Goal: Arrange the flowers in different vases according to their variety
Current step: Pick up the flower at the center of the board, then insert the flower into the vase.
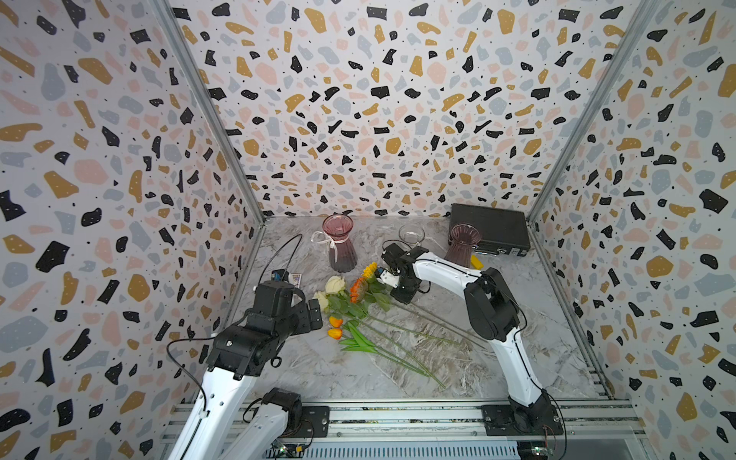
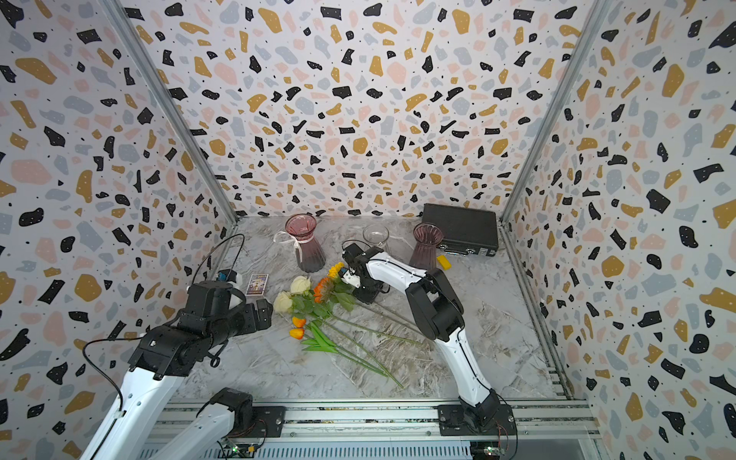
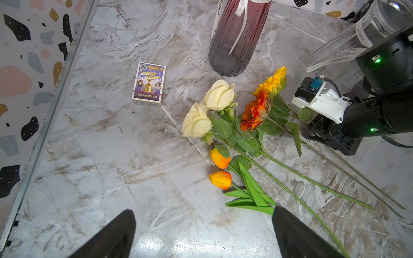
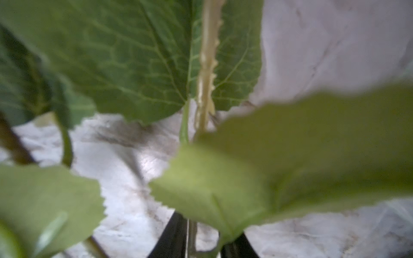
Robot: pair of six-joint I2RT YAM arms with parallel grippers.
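QR code on small card box [image 3: 148, 83], its print illegible

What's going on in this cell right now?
Flower sorting, with nothing placed yet. All six flowers lie in a pile on the table. The pink vase, clear vase and purple vase stand empty at the back. The right gripper sits low in the pile, fingers either side of a stem by the daisies; whether it grips is unclear. The left gripper hangs open near the tulips.
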